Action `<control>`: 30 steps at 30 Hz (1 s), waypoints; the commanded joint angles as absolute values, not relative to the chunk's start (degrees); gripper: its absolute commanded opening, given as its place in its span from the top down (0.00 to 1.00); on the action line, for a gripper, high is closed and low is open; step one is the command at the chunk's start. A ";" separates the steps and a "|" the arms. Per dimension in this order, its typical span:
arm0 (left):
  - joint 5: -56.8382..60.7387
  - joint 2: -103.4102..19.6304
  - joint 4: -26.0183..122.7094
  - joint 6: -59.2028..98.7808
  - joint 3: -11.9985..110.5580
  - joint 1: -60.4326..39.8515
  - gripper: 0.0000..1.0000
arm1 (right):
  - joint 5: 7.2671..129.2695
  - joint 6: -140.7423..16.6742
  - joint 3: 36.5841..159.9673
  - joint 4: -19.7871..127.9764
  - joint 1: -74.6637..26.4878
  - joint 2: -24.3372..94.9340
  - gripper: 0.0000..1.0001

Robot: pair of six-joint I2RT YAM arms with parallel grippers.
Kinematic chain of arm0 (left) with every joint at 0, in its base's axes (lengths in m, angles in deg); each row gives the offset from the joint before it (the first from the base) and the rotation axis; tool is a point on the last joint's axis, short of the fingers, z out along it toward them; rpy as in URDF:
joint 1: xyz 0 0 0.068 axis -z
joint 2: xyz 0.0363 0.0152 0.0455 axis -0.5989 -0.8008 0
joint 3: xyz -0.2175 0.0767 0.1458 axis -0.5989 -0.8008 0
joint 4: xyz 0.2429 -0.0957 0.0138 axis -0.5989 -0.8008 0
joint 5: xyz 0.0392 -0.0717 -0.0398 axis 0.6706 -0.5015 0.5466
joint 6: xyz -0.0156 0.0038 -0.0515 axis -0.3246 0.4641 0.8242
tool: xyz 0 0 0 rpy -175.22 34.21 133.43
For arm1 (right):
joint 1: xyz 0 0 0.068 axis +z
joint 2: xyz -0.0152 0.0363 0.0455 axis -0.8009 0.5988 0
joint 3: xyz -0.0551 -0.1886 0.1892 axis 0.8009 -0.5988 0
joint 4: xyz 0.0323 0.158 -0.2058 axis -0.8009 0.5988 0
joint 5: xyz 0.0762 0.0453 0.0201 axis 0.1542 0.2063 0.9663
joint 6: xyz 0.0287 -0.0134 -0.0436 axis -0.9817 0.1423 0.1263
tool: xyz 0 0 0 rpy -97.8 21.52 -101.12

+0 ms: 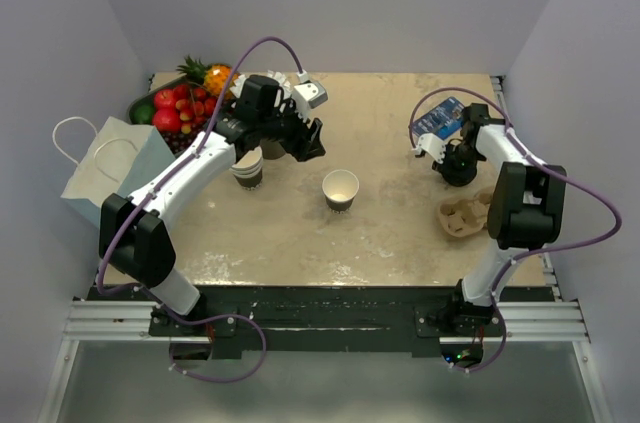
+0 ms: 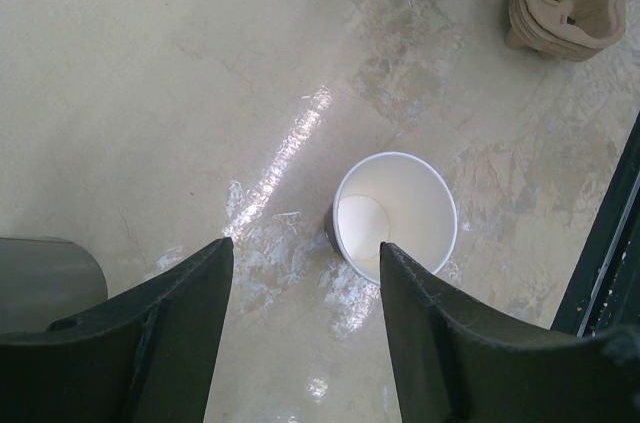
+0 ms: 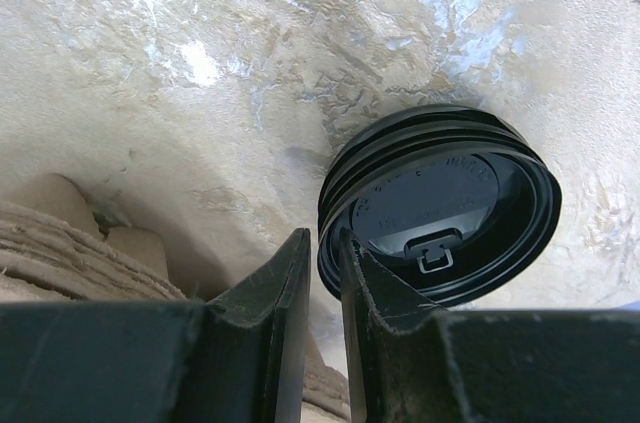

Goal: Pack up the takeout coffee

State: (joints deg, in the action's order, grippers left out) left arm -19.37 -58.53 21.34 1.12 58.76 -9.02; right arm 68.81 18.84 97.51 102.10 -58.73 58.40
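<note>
- Tabletop [image 1: 400,103]: beige, marbled and glossy, closed in by plain grey walls on three sides.
- Open room lies across the middle. Clutter keeps to the edges (fruit [image 1: 172,111] and a paper bag [image 1: 105,168] at left, moulded pulp carriers [image 1: 462,215] at right).
- Coffee cup [image 1: 340,189]: round, dark outside and cream inside. It stands lidless at the frame's centre.
- Left hand [image 2: 305,248]: wide open, holding nothing.
- Right hand [image 3: 325,241]: nearly closed, closing on the rim of a ribbed black lid [image 3: 450,203] at upper right.

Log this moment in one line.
left fingers: open, empty | right fingers: closing on rim of black lid | cup: lidless, upright, mid-table | cup carrier: empty
</note>
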 commanded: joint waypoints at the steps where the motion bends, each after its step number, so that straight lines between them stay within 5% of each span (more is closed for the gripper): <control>1: -19.67 -58.59 22.34 0.30 60.34 -9.37 0.36 | 68.45 17.99 98.84 101.57 -58.31 58.72 0.80; 12: -19.85 -58.68 22.51 0.39 59.99 -9.37 0.36 | 68.71 17.73 100.42 103.50 -58.31 58.28 1.00; 30: -21.34 -58.95 22.95 0.21 59.55 -9.37 0.36 | 78.64 4.99 111.49 111.33 -58.40 59.69 1.00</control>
State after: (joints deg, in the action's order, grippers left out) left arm -19.66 -58.82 21.38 1.12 58.76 -9.02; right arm 72.70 9.88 107.35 107.91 -58.58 59.45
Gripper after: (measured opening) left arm 0.647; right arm 0.012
